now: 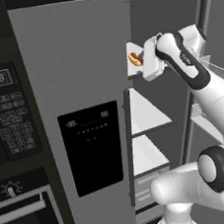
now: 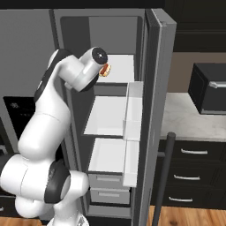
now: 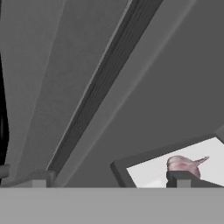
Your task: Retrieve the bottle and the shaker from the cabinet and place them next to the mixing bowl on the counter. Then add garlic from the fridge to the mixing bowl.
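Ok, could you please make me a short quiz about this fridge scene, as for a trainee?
1. True or false: the fridge door stands open.
2. Where does the garlic lie? A: on a white shelf. B: on the floor. C: in the hand.
3. Fill in: the hand is ___ (open or shut).

Key: 1 true. 2 A. 3 open.
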